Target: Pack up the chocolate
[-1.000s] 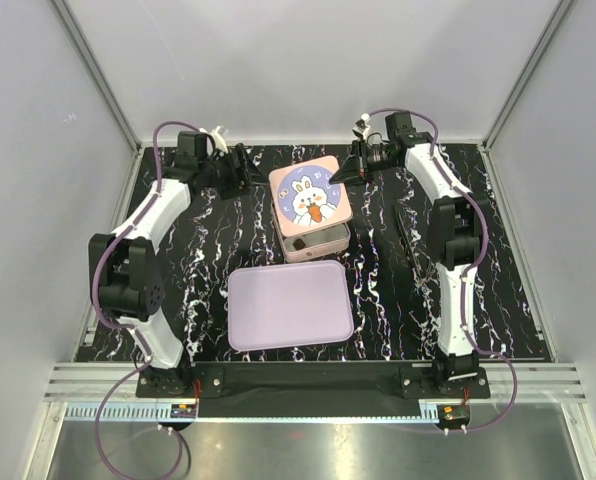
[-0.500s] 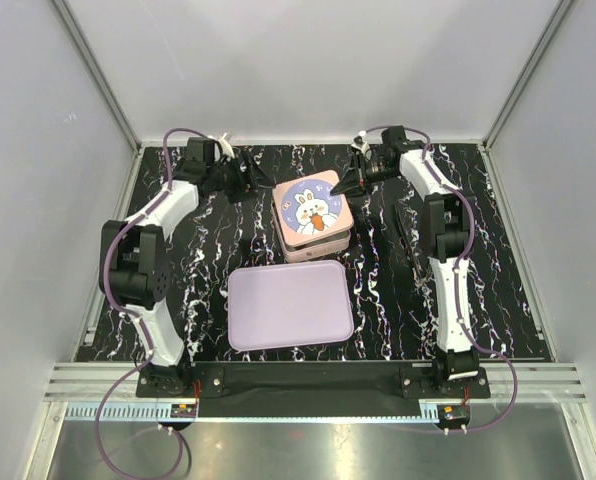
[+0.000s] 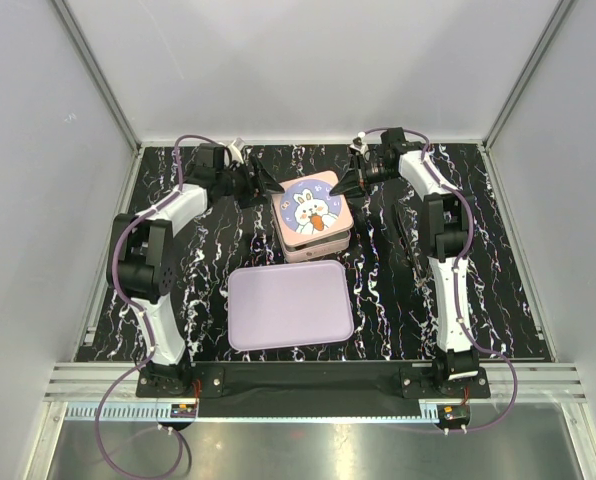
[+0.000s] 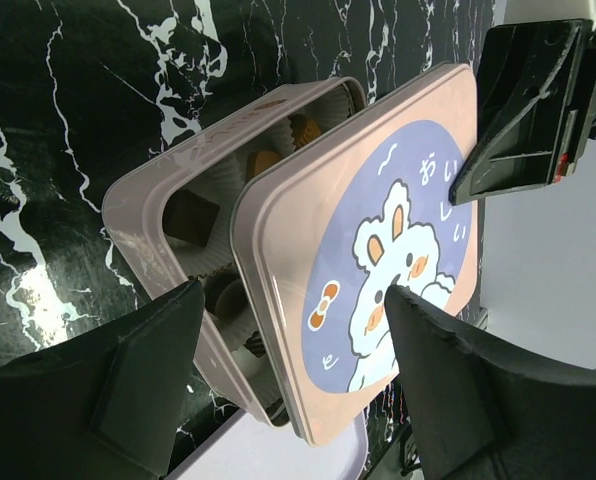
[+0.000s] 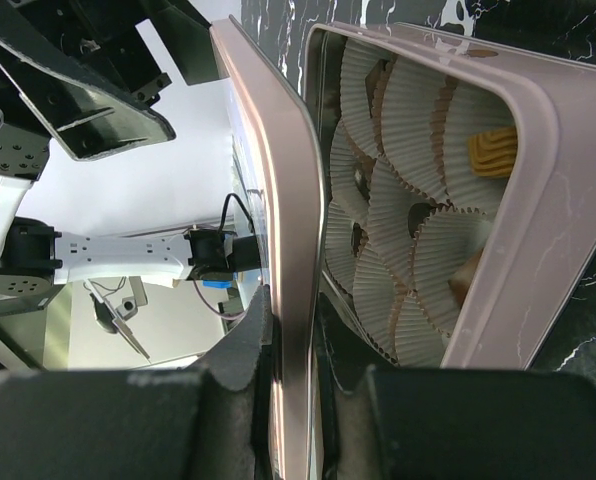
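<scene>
The right jaws are pinching the rim of the pink rabbit lid (image 5: 278, 230), whose edge is running straight up between their two pads (image 5: 243, 350). The lid is hanging tilted just beyond those jaws, raised off the square pink tin (image 5: 538, 200) on one side, so a gap is showing the inside. The chocolate (image 5: 490, 152) is sitting in there among white paper cups (image 5: 418, 110), some pieces orange-tan and some dark brown. Across the lid from the right jaws, the left jaws are standing spread wide. Their fingers (image 4: 148, 380) are flanking a corner of the lid and the tin in the left wrist view. I cannot tell whether they are touching either one. Farthest from both jaws, towards the arm bases, a lavender tray (image 3: 289, 305) is lying flat on the black marbled bench (image 3: 498, 300), just beside the tin.
</scene>
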